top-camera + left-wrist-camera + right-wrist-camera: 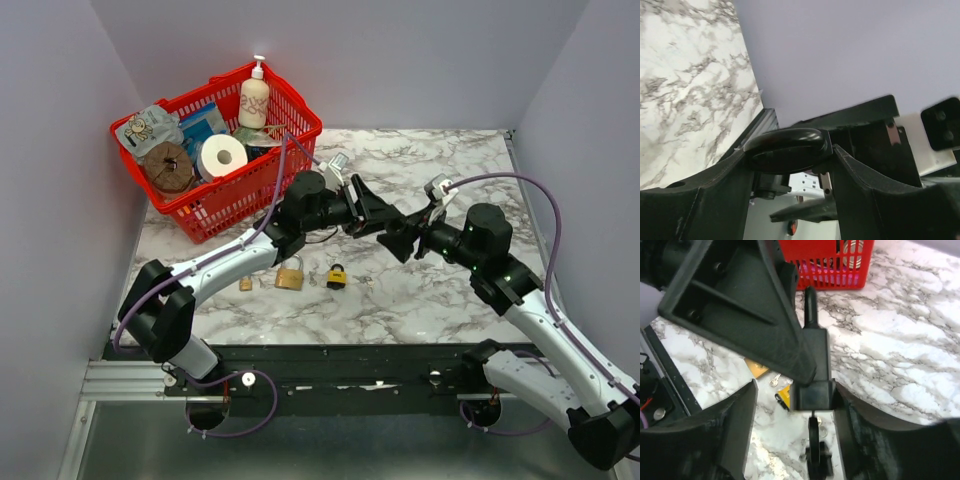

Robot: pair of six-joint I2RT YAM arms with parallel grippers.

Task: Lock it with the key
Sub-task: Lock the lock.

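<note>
Fig.: L gripper and R gripper met mid-air above table; both jaws apart, grip contents unclear; padlocks below.

My two arms are white along the long links and black at the joints and bases. A purple cable loops along my right arm, and another purple cable runs up my left. Small green lights glow on my right arm's black joint. My left claw and right claw have black, angular, wedge-shaped fingers, with screw holes in the plastic.
</note>
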